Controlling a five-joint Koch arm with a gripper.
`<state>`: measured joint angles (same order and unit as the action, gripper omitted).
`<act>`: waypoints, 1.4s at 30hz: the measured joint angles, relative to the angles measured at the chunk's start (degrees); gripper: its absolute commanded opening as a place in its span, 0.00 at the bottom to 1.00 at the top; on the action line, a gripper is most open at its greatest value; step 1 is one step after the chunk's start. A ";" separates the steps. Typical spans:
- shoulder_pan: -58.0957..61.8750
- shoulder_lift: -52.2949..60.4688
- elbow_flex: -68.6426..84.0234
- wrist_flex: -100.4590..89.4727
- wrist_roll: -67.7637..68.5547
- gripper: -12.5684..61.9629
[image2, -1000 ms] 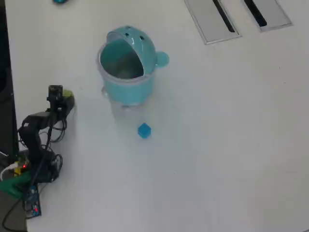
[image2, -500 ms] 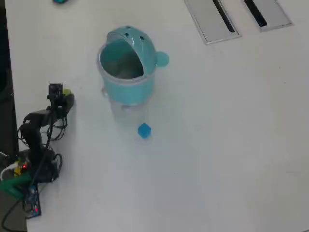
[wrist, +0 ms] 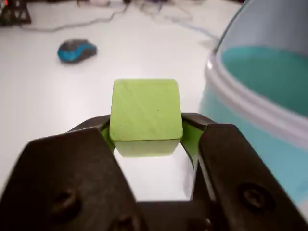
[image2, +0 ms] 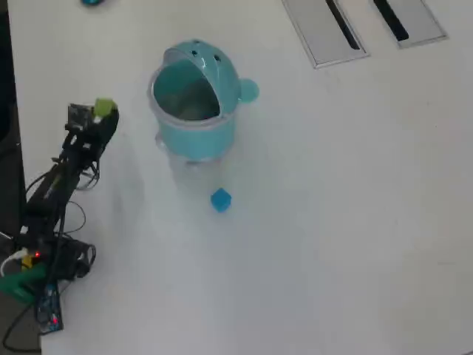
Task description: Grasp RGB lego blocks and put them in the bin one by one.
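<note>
Yellow-green plastic fills the middle of the wrist view: the yellow-green block (wrist: 146, 115) sits squarely between the two black jaws of the gripper (wrist: 149, 144), which pinch it from either side, its top face catching the light. Just beside it, on the right of that view, looms the teal bin (wrist: 260, 120) with its pale rim, and the block is level with that rim but not over the opening. From the overhead view the same picture: the gripper (image2: 102, 117) and its block (image2: 105, 109) are left of the bin (image2: 194, 133), apart from it, with the black arm (image2: 59, 177) stretching back toward the lower left edge of the table (image2: 332, 222). The bin's domed lid (image2: 218, 70) is tipped open, dark dots showing on top, round tab (image2: 248, 91) poking out on its right side. The blue block (image2: 220, 200) lies on the white table just below the bin, clear of its base. Beyond the bin, at the far top of the table, two grey slotted panels (image2: 362, 26) sit side by side. A blue and grey computer mouse (wrist: 77, 50) rests on the table behind the block in the wrist view.
</note>
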<state>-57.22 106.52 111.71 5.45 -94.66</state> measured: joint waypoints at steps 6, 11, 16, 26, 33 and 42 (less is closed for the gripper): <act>7.12 1.14 -6.42 0.00 4.57 0.31; 10.90 -2.72 -16.79 -0.97 7.73 0.31; 12.57 -10.37 -23.38 -2.99 9.93 0.31; 16.70 -23.99 -33.05 -8.26 13.36 0.31; 18.90 -29.97 -39.73 -9.67 13.97 0.39; 20.48 -30.50 -39.81 -10.02 13.71 0.56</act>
<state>-36.74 76.03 71.89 -4.57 -80.95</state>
